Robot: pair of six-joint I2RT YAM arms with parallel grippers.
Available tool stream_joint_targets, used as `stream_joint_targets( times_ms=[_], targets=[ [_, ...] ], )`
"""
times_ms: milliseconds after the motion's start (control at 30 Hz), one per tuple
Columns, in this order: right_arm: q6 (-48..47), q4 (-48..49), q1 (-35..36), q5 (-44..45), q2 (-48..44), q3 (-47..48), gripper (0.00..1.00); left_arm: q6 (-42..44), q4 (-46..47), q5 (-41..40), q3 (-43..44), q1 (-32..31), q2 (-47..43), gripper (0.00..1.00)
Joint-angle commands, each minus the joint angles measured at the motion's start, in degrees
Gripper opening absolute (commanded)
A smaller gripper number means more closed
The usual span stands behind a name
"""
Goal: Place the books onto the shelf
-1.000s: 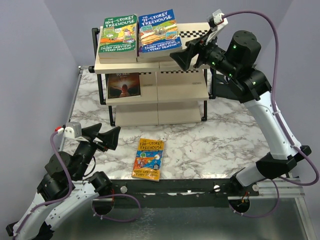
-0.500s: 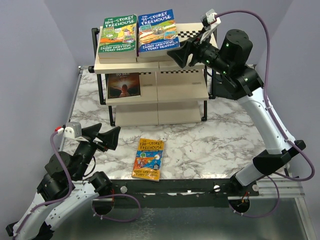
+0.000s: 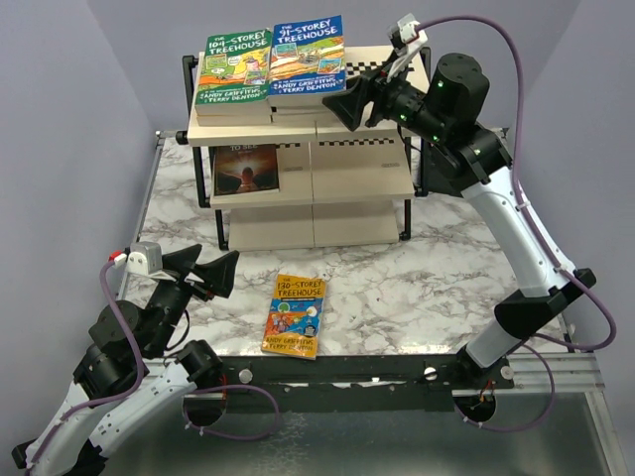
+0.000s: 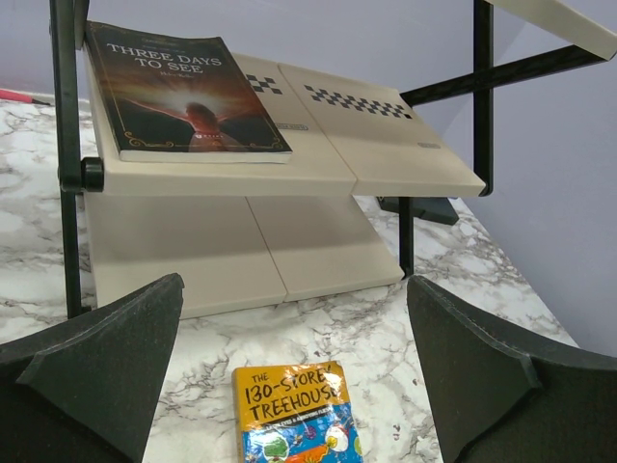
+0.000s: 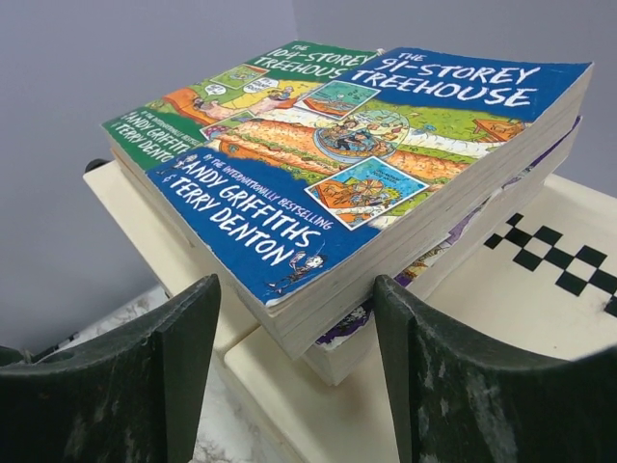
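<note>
The shelf (image 3: 362,178) stands at the back of the table. On its top board lie two stacks of books: a green-covered one (image 3: 235,65) and a blue-covered one (image 3: 308,58), edge to edge. My right gripper (image 3: 347,104) is open at the blue stack's near right corner. In the right wrist view its fingers straddle that corner (image 5: 296,289); the right finger (image 5: 434,386) touches the side of the blue book (image 5: 357,164), above a purple-edged book (image 5: 424,260). A dark book (image 3: 245,169) lies on the middle board. An orange book (image 3: 296,314) lies on the marble, ahead of my open, empty left gripper (image 3: 210,273).
The marble table (image 3: 446,278) runs from the shelf to a black rail (image 3: 347,372) at the near edge. The shelf's black frame post (image 4: 67,154) stands at the left of the left wrist view. Purple-grey walls close in behind and at both sides.
My right gripper has moved left along the top board and narrowed. The blue stack has slid left until it meets the green one. The left arm has not moved.
</note>
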Motion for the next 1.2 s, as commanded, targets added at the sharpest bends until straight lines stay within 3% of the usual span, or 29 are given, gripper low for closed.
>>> stream_joint_targets(
  times_ms=[0, 133, 400, 567, 1000, 1067, 1167],
  targets=[
    [-0.55, 3.1, 0.43, 1.87, -0.51, -1.55, 0.71, 0.86, -0.4, 0.47, -0.14, 0.11, -0.53, 0.99],
    [-0.61, 5.94, 0.43, 5.51, -3.37, -5.6, 0.79, 0.91, -0.47, 0.55, -0.14, 0.16, -0.54, 0.99],
    [1.44, 6.82, 0.43, 4.88, -3.69, -7.13, 0.81, 0.89, -0.54, 0.45, -0.14, 0.11, -0.78, 0.99],
    [3.42, 6.34, 0.43, 3.27, -2.12, -5.37, 0.77, 0.8, -0.57, 0.22, -0.14, 0.13, -1.16, 0.99],
    [5.86, 5.41, 0.43, -1.68, -0.54, -3.28, 0.52, 0.85, -0.58, 0.41, -0.14, 0.16, -1.21, 0.99],
    [6.04, 5.17, 0.43, -1.59, -0.63, -3.24, 0.53, 0.81, -0.58, 0.41, -0.14, 0.17, -1.17, 0.99],
    [5.58, 6.11, 0.43, 0.28, -2.37, -4.94, 0.63, 0.83, -0.59, 0.58, -0.14, 0.11, -0.83, 0.99]
  ],
)
